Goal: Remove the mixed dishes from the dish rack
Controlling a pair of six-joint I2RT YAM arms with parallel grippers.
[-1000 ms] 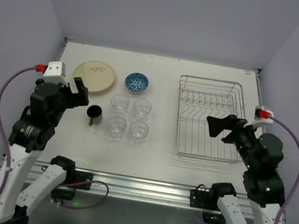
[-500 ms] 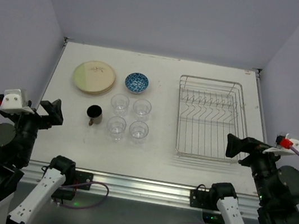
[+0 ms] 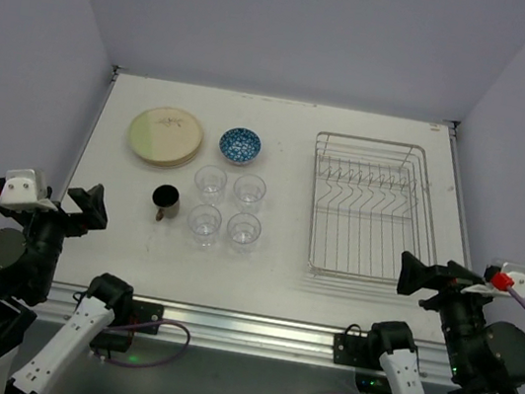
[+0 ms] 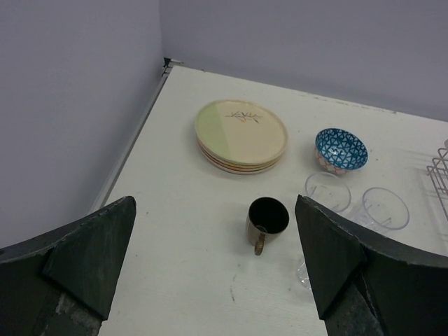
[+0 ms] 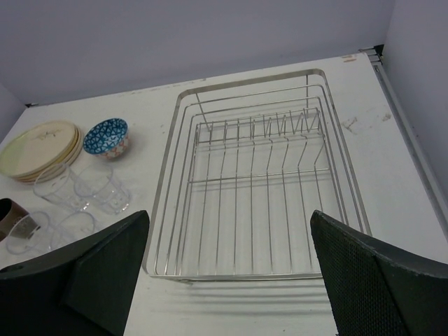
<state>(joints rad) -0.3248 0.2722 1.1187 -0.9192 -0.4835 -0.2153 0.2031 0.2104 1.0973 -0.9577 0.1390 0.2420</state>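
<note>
The silver wire dish rack [image 3: 375, 141] stands on the right of the table with nothing in it; the right wrist view shows the dish rack [image 5: 232, 276] bare. The dishes sit on the table to its left: stacked cream plates [image 3: 165, 136], a blue-patterned bowl [image 3: 240, 144], several clear glasses [image 3: 210, 182] and a dark cup [image 3: 166, 201]. My left gripper [image 3: 89, 208] hangs open off the near left edge, well short of the cup [image 4: 267, 218]. My right gripper [image 3: 420, 277] is open just in front of the rack's near rim. Neither holds anything.
Purple walls close in the table on the left, back and right. An aluminium rail [image 3: 242, 326] with both arm bases runs along the near edge. The white table [image 3: 288, 161] shows bare between the glasses and the rack.
Both arms have pulled back from over the table toward the near edge and risen. Their jaws stayed open, and no dish moved.
</note>
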